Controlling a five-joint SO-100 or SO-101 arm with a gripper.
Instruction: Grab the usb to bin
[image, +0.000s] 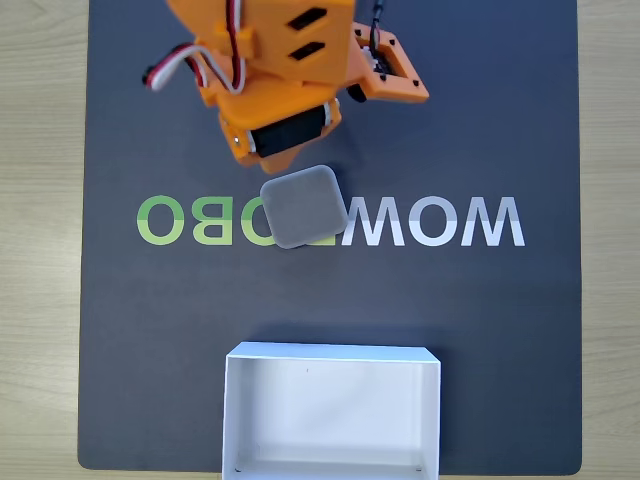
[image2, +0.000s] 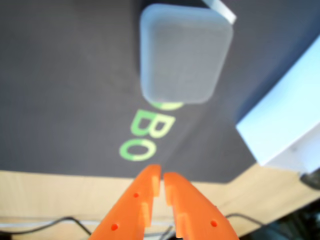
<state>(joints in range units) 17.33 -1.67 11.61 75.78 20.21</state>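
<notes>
Fixed view, looking straight down: a dark mat (image: 480, 330) printed with white and green letters (image: 430, 222) covers most of a pale wooden table (image: 40, 250). The usb (image: 304, 206), a flat grey square with rounded corners, lies on the mat near its middle, turned slightly askew and covering part of the lettering. The orange arm (image: 270, 60) enters from the far edge, and its body ends just beyond the far side of the usb without clearly touching it. The bin (image: 331, 352), a shallow white box with thin walls, sits at the near edge of the mat, well apart from the usb and slightly to its right. In the wrist view the gripper (image2: 162, 172) rises from the bottom edge, its two orange fingers (image2: 142, 192) pressed almost together with only a thin slit between the tips and nothing held between them. Ahead of the tips, apart from them, lies the usb (image2: 184, 52) near the top of that view, with green letters (image2: 147, 132) on the mat between them. The bin's white wall (image2: 287, 120) shows at the right, blurred. A dark cable (image2: 45, 225) lies along the table at the bottom left.
</notes>
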